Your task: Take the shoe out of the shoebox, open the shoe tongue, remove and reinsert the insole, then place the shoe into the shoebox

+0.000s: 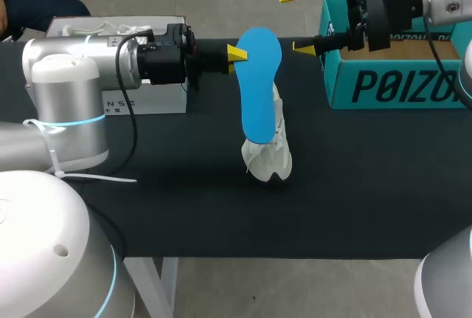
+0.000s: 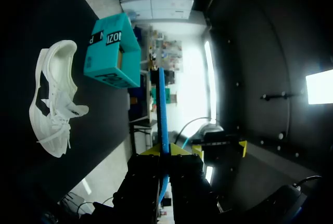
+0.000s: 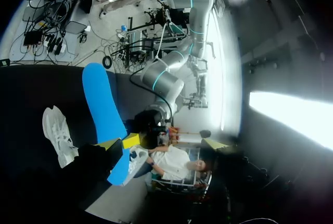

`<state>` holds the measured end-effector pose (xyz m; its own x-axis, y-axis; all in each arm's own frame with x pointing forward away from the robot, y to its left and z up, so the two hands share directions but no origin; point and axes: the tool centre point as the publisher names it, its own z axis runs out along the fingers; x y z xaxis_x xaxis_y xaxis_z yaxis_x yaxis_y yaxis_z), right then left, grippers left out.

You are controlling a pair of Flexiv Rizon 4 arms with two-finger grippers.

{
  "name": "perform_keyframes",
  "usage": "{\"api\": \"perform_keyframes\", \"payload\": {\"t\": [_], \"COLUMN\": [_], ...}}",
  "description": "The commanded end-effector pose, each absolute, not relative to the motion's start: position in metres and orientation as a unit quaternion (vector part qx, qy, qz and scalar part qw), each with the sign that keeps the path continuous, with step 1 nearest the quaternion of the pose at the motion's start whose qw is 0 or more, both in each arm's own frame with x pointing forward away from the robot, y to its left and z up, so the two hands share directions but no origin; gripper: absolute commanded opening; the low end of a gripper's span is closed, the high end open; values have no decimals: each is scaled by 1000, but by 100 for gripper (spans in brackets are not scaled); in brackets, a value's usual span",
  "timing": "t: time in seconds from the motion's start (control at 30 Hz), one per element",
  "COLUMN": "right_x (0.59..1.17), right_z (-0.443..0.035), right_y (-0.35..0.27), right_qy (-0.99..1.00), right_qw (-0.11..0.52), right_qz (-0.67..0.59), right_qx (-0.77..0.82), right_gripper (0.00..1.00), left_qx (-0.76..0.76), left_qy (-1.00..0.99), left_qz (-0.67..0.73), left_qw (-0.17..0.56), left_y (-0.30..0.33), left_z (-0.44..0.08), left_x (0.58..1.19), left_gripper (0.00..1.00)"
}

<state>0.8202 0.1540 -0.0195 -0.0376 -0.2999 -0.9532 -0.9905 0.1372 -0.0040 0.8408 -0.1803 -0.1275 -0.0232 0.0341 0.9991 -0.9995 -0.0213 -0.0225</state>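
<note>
The white shoe (image 1: 269, 157) is already out of the teal shoebox (image 1: 391, 85) and stands upright on the black table (image 1: 184, 185), well apart from the box. The blue insole (image 1: 258, 82) is out of it too. The left gripper (image 1: 237, 54) has its fingers closed on one edge of the insole and holds it in the air above the shoe, with the lower end hanging near the shoe's opening. The right gripper (image 1: 299, 20) is spread wide and grips nothing; its lower tip hovers just beside the insole's far edge, in front of the box. Whether the tongue is fully pulled back cannot be told. So the first half looks done: the insole has yet to go back in, and the shoe then has to return to the shoebox
</note>
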Motion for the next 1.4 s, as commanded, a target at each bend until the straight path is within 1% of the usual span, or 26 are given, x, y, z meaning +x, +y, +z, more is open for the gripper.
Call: {"api": "perform_keyframes", "payload": {"t": [0.03,0.13,0.2,0.5,0.6,0.9,1.13,1.4], "right_x": [831,840,845,859,861,865,868,871], "right_z": [-23,-27,-30,-52,-62,-91,-111,-123], "right_y": [143,131,126,124,124,132,139,156], "right_qy": [590,562,554,535,534,536,530,521], "right_qw": [469,492,496,487,496,521,519,514], "right_qz": [388,392,383,373,376,367,376,393], "right_qx": [-530,-537,-549,-582,-572,-554,-555,-556], "right_gripper": [100,100,100,100,100,100,100,100], "left_qx": [491,491,491,491,491,491,491,491], "left_qy": [-492,-492,-492,-492,-492,-492,-492,-492], "left_qz": [519,519,519,519,519,519,519,519], "left_qw": [497,497,497,497,497,497,497,497], "left_y": [-182,-182,-182,-182,-182,-182,-182,-182], "left_z": [-128,-128,-128,-128,-128,-128,-128,-128], "left_x": [841,841,841,841,841,841,841,841], "left_gripper": [0,0,0,0,0,0,0,0]}}
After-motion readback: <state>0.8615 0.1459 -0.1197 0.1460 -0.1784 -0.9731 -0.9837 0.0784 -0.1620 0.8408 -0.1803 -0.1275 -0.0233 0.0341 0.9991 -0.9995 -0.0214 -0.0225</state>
